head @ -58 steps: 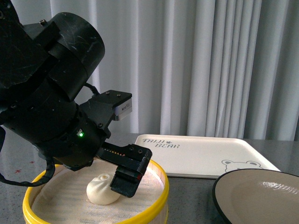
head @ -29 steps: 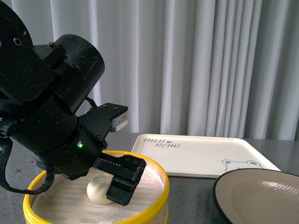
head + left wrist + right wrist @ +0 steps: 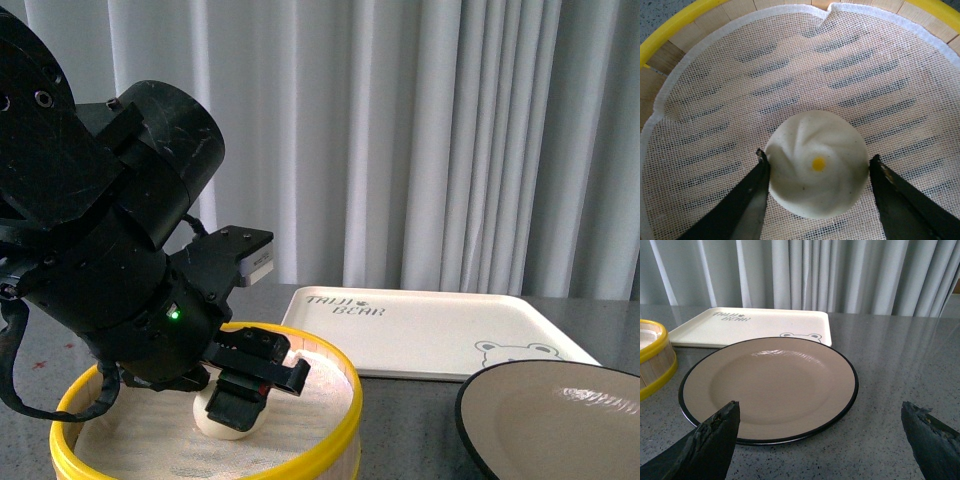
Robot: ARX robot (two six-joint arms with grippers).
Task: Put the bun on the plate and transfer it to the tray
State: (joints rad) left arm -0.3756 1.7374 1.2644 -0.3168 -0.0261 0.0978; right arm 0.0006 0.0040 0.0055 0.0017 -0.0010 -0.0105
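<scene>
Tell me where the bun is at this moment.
In the front view, the bun sits low on the left, inside the yellow-rimmed steamer basket, between the fingers of the left gripper.

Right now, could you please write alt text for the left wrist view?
A small round white steamed bun with a pleated top sits on white mesh cloth inside a yellow-rimmed wooden steamer basket. The left gripper brackets it, one black finger at each side; contact is unclear.
</scene>
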